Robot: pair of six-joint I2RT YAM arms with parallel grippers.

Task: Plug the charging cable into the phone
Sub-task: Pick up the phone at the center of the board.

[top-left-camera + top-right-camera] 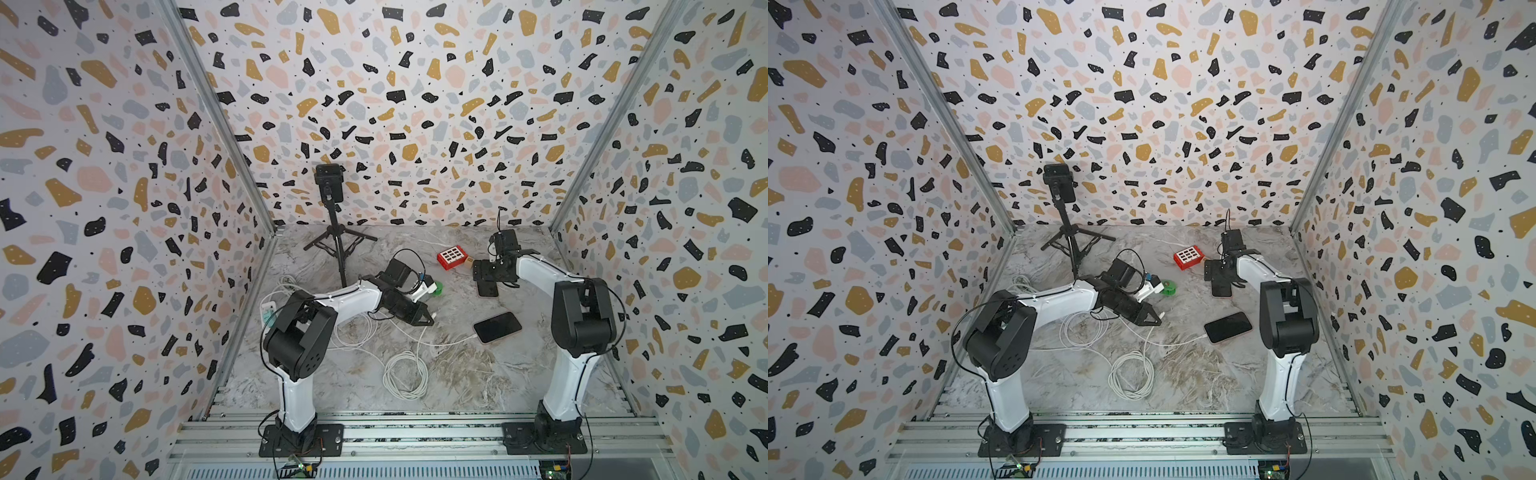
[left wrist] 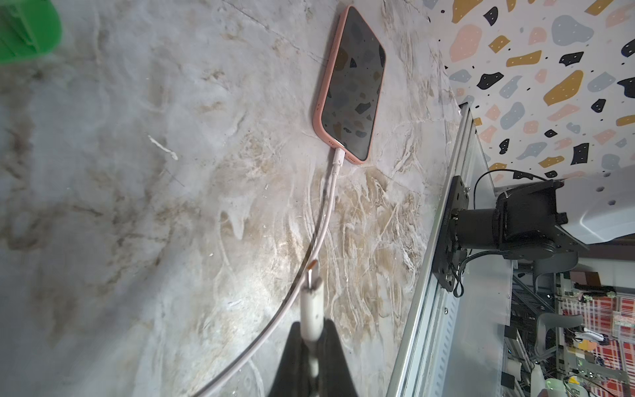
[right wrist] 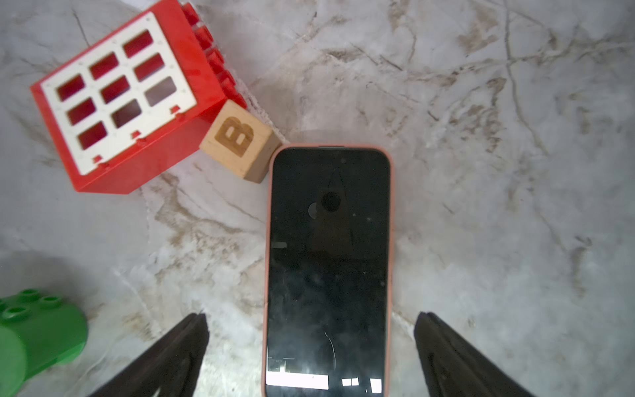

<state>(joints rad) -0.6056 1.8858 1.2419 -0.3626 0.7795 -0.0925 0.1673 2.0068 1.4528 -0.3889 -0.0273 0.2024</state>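
Tabletop [image 1: 478,382] bore the far phone [image 3: 328,240] under the right gripper [image 3: 311,313], whose jaws stood wide, gripping nothing. The near phone [image 1: 497,327], pink-cased, lay with a white cable [image 2: 330,202] plugged in. The left gripper [image 2: 311,331] clamped a loose cable plug [image 2: 311,302].

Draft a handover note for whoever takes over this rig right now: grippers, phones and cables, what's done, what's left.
Left gripper: shut on a loose white cable plug, metal tip bare.
Right gripper: open, fingers either side of the far phone, not gripping it.
Near phone: flat on the table, a white cable already plugged in.
Done: plug picked up; near phone connected.
Left: likely bring the held plug to the far phone's port and push it in; that port is out of view.
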